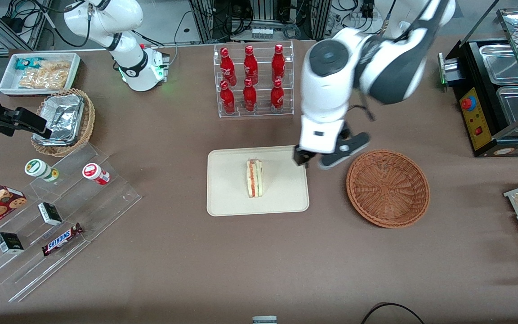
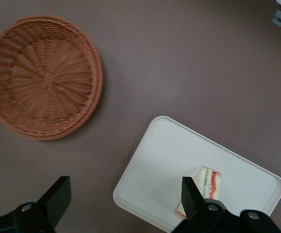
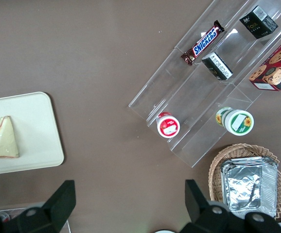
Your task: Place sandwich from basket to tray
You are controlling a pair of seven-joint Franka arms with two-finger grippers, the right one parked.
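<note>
The sandwich (image 1: pixel 254 178) (image 2: pixel 209 180) (image 3: pixel 2 139), a pale bread wedge with red and green filling, stands on edge near the middle of the cream tray (image 1: pixel 227 202) (image 2: pixel 160 160) (image 3: pixel 38 126). The reddish-brown wicker basket (image 1: pixel 388 187) (image 2: pixel 43 76) stands beside the tray, toward the working arm's end, with nothing in it. My left gripper (image 1: pixel 302 158) (image 2: pixel 126 194) hangs above the tray's corner farthest from the front camera, between tray and basket. Its fingers (image 2: pixel 58 194) are spread wide apart and hold nothing.
A clear rack of red bottles (image 1: pixel 253 81) stands farther from the front camera than the tray. A tiered acrylic stand with snacks (image 1: pixel 52 225), a tan basket with a foil container (image 1: pixel 63 121) and a white bin of packets (image 1: pixel 38 72) lie toward the parked arm's end. A black food warmer (image 1: pixel 497 90) sits near the working arm.
</note>
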